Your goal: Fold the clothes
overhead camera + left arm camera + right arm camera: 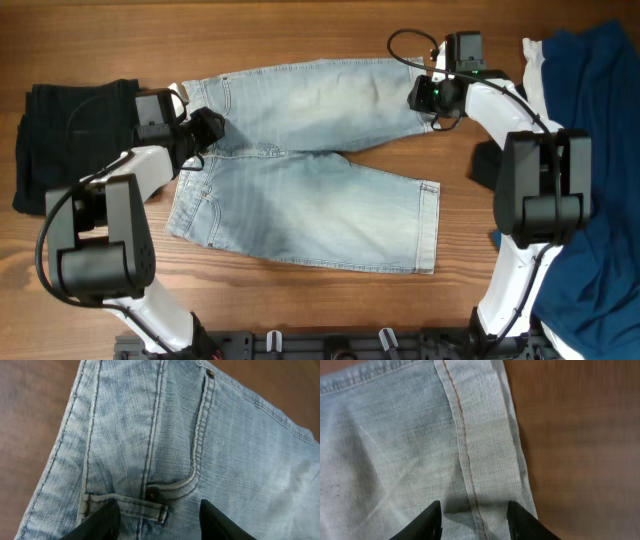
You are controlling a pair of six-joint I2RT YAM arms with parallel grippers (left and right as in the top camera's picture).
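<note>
The pale denim shorts (320,190) are spread flat on the tabletop (320,30), both legs splayed apart, and no fold can be seen in them. The left gripper (210,128) is placed over the waistband by a belt loop (125,506), and the right gripper (428,98) over the hem (485,435) of the far leg. Both sets of jaws are held apart above the cloth, with nothing clamped. A black garment (70,140) is seen at the left edge and a dark-blue garment (600,150) at the right. The folding is judged barely begun.
</note>
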